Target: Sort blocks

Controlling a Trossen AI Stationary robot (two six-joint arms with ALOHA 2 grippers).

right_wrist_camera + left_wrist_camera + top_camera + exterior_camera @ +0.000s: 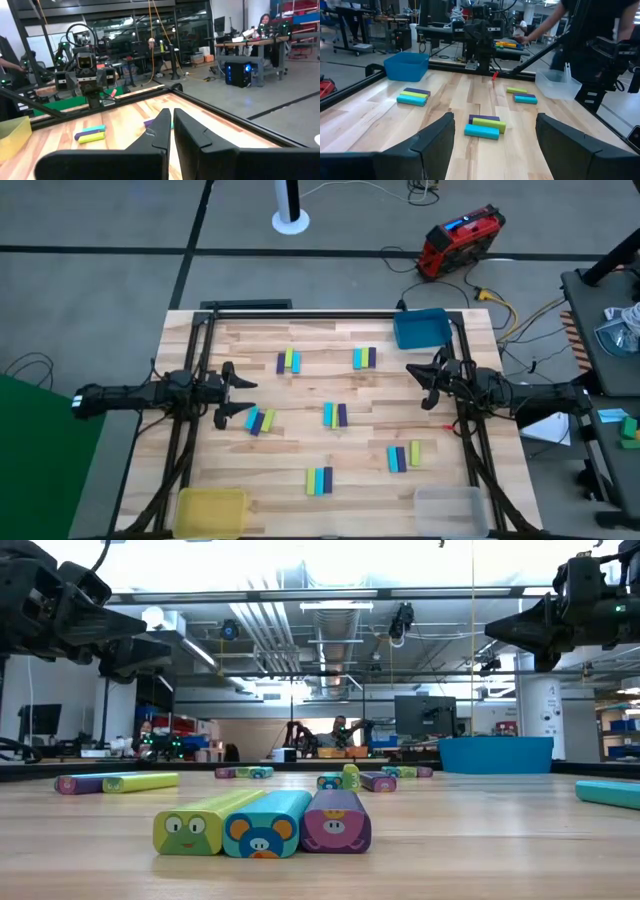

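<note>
Blocks (319, 480) in cyan, yellow-green and purple (cartoon animal faces on the ends); blue tray (421, 328), yellow tray (211, 510).

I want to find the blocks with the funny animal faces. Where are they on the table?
Look at the wooden table from above and find the yellow tray and the clear tray at its near corners. Between them, by the near edge, three blocks lie side by side: yellow-green, blue and purple. They lie nearest the table-level camera, the only ones whose end faces show there.
</note>
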